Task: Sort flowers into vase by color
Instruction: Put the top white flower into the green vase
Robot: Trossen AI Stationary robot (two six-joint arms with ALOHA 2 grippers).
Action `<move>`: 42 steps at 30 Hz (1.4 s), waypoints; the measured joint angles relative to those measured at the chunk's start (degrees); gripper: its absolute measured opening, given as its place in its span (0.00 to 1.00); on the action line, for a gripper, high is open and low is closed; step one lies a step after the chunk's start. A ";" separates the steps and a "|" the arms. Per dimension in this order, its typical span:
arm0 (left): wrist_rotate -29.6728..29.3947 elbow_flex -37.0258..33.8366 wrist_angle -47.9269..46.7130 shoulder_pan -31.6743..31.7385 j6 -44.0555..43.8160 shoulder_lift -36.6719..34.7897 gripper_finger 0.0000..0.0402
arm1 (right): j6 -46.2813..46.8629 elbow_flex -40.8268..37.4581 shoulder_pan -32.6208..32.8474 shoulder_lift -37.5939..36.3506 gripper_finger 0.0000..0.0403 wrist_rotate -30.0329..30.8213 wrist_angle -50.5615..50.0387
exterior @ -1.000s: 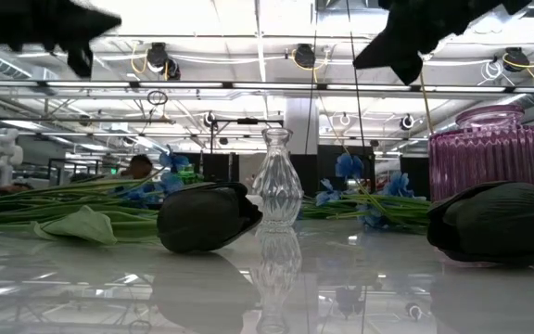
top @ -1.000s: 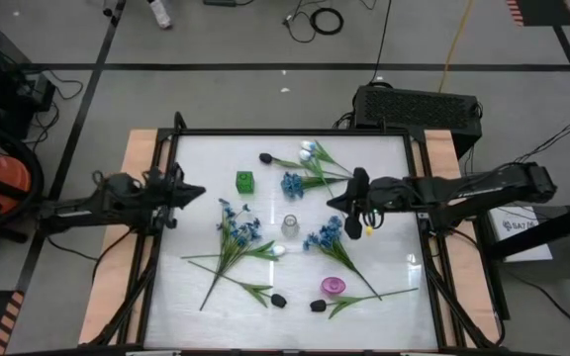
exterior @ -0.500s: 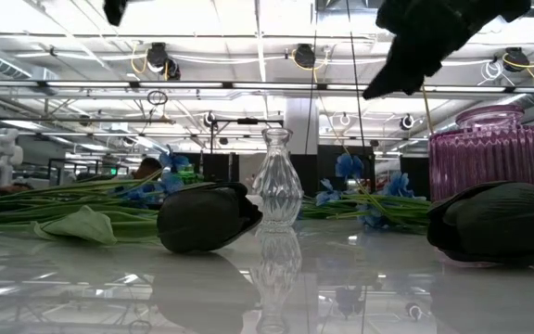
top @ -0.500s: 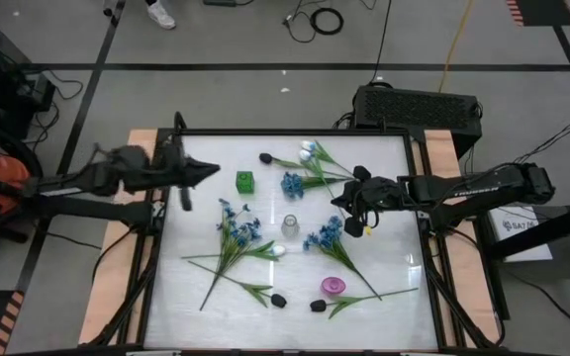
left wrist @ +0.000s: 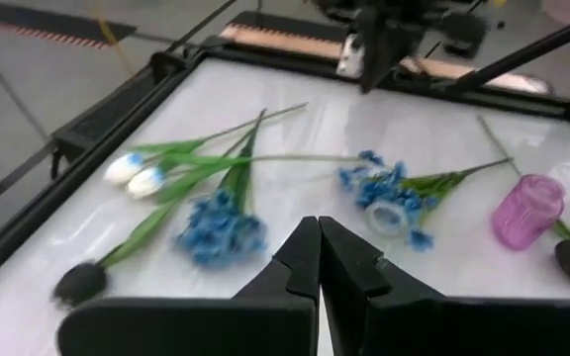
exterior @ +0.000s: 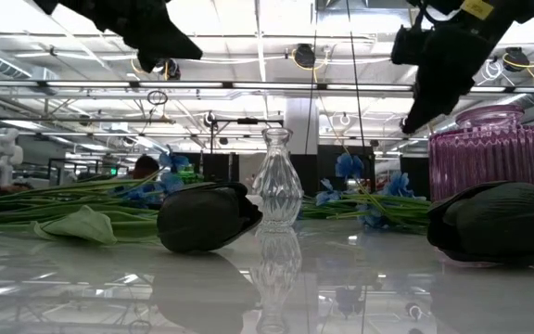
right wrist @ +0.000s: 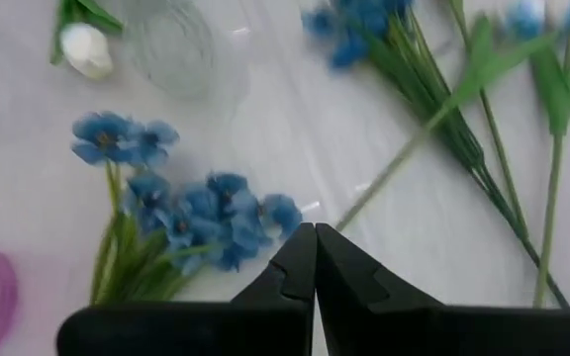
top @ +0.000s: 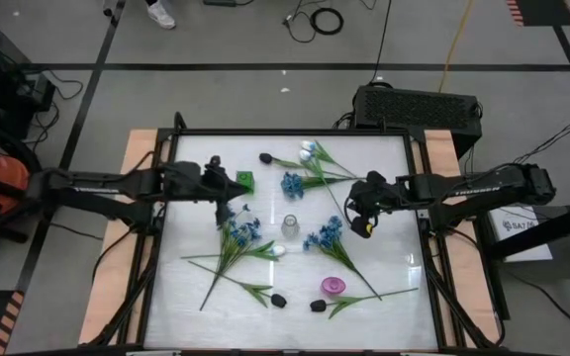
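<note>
Flowers lie flat on the white table: blue sprays, white tulips, black buds. A clear glass vase stands at the centre, a pink vase nearer, a green one farther. My left gripper is shut near the green vase, fingers together. My right gripper is shut, tipped down beside the right blue spray.
A raised dark frame borders the table on every side. In the low view two black buds lie in front of the clear vase and pink vase. Bare white surface lies along the near left corner.
My left gripper has swung toward the table's right, first rising toward the far edge, then tipping down near the green vase. My right gripper has tipped downward and shifted slightly toward the right and near edges. No flower or vase has moved.
</note>
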 joint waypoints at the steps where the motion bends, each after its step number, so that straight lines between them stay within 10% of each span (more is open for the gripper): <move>1: -0.06 -0.06 0.50 -0.29 -0.01 0.56 0.02 | 0.01 0.00 -0.02 0.00 0.00 -0.37 -0.44; 14: -1.69 -0.09 3.62 -1.39 -2.99 3.88 0.02 | 10.69 2.97 -2.44 0.00 0.00 -1.48 -22.12; 42: -1.71 -0.09 6.22 -11.81 -3.17 3.85 0.02 | 3.16 2.36 -15.32 12.91 0.10 -4.40 -9.28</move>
